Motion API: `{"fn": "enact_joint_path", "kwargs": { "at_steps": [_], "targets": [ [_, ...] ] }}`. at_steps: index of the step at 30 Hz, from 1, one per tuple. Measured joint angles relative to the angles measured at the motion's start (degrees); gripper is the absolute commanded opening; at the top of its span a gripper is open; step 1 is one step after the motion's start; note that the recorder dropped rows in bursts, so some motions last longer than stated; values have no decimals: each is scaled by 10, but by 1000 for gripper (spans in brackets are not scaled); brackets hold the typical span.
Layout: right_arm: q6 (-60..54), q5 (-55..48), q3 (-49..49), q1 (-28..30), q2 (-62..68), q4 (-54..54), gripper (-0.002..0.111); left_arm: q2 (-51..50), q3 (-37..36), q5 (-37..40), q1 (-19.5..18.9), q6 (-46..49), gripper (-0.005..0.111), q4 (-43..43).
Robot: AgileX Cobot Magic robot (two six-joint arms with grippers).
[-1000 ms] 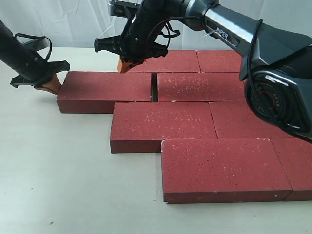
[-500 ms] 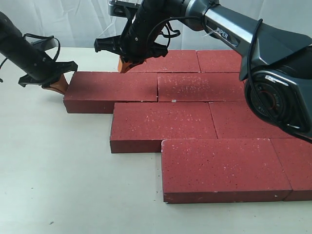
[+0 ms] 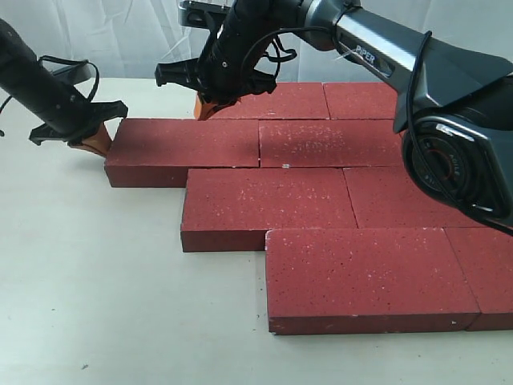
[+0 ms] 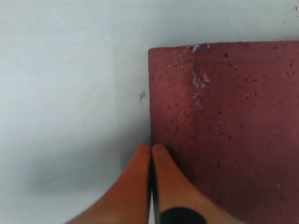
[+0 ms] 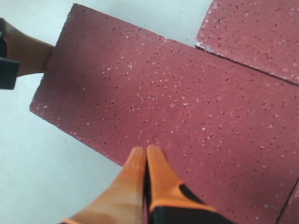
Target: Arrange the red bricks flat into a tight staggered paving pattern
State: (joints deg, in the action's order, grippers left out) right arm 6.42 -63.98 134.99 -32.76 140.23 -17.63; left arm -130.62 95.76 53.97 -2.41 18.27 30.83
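The red bricks lie flat in staggered rows, with the front brick (image 3: 369, 277) nearest the camera. The leftmost brick of the second row (image 3: 184, 147) butts against its neighbour (image 3: 333, 143) with no gap showing. My left gripper (image 3: 94, 141) is shut and empty, its orange tips against that brick's left end. In the left wrist view the shut left gripper (image 4: 151, 148) touches the brick's (image 4: 224, 130) edge. My right gripper (image 3: 206, 109) is shut and empty above the same brick's far long edge. Seen from the right wrist, the right gripper (image 5: 145, 150) is above the brick (image 5: 187, 107).
A back-row brick (image 3: 280, 100) lies just right of my right gripper. The right arm hangs over the right-hand bricks. Pale tabletop (image 3: 88, 273) spreads to the left and front. The left gripper's finger (image 5: 28, 52) shows in the right wrist view.
My left gripper pushed the leftmost second-row brick to the right, closing the gap to its neighbour. Nothing has moved in the last half second. The right gripper stayed put.
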Motion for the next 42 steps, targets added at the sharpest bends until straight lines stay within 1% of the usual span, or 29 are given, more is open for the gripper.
{"fn": "enact_joint_path", "kwargs": {
  "at_steps": [4,13,20,23,28,33,38,42],
  "targets": [
    [0,0,0,0,0,0,-1,0,0,14,0,-1,0,-3],
    [0,0,0,0,0,0,-1,0,0,16,0,-3,0,-4],
    [0,-18,0,0,0,4,-1,0,0,21,-19,-13,0,-8],
    [0,-32,0,0,0,13,-1,9,0,24,-20,-14,0,-20],
    [-8,-55,0,0,0,28,-1,47,0,31,-20,-25,0,-33],
    [-25,-56,0,0,0,33,-1,98,0,55,-20,-60,0,-82],
    [-28,-56,0,0,0,34,-1,150,0,76,-20,-81,0,-89],
    [-29,-58,0,4,0,21,-1,209,-19,77,-9,-94,0,-110]
  ]
}}
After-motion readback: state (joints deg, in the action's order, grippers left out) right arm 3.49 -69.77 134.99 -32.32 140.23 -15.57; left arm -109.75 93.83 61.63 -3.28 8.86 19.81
